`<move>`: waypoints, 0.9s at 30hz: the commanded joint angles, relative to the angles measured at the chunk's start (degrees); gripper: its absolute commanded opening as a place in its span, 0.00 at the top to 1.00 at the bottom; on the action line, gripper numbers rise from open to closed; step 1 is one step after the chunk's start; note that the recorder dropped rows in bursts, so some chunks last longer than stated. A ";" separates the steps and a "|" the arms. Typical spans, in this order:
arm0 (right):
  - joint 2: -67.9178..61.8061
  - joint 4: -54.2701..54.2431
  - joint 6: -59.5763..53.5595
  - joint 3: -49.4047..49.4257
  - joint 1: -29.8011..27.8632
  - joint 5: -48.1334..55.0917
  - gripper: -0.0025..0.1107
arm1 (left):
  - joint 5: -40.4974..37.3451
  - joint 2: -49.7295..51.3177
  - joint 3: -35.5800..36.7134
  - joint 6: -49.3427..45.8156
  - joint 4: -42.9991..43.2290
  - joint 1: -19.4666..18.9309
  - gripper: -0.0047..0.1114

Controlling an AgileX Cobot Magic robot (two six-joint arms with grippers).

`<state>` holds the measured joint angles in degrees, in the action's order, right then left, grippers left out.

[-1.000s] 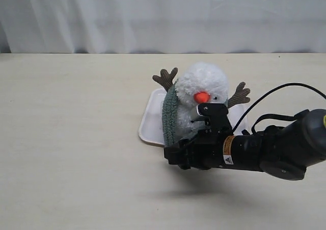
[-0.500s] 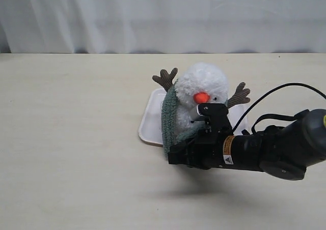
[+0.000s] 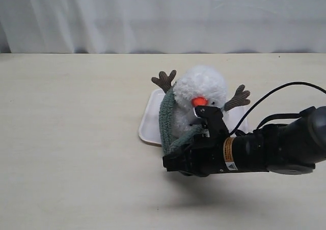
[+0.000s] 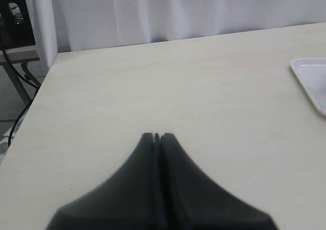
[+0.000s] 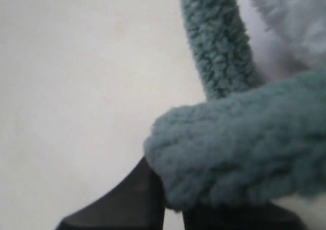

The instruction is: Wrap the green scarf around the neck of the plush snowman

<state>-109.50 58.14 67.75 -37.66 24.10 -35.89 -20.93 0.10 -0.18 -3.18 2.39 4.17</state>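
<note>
1. Position of parts. The plush snowman [image 3: 201,87] stands upright on a white tray [image 3: 147,124], which lies on the desk [image 3: 71,138] nearer its far edge than its near edge. The green scarf [image 3: 165,118] hangs down the side of the snowman that faces the desk's left edge. Its upper part passes out of sight behind the head. Its other end is drawn across the foot of the body.

2. Right claw [image 3: 170,163]. It is closed on that other end of the scarf. The right wrist view shows the fleece bunched between the dark fingers [image 5: 127,199].

3. Left claw [image 4: 157,136]. It is closed and holds nothing. It sits over bare desk, well apart from the tray.

4. Governing relation. The snowman's neck [image 3: 218,106] lies above and beyond the right claw, toward the far edge. The scarf's long axis climbs from the held end up to the neck. The right arm is the nearer one. By judgement, the held end must travel up and across the front of the neck.
</note>
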 commanded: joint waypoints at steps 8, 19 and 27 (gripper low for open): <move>0.46 9.83 10.95 -0.25 0.01 -7.32 0.52 | 0.64 -0.10 0.18 0.05 -0.04 -0.07 0.96; 0.83 16.69 13.28 -0.25 0.01 -34.08 0.50 | 0.64 -0.10 0.18 0.05 -0.04 -0.07 0.96; 1.65 6.90 6.54 -0.25 0.01 -34.08 0.50 | 0.64 -0.10 0.18 0.05 -0.04 -0.07 0.96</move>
<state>-108.40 68.04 77.03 -37.75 24.10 -69.14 -20.93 0.10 -0.18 -3.18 2.39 4.17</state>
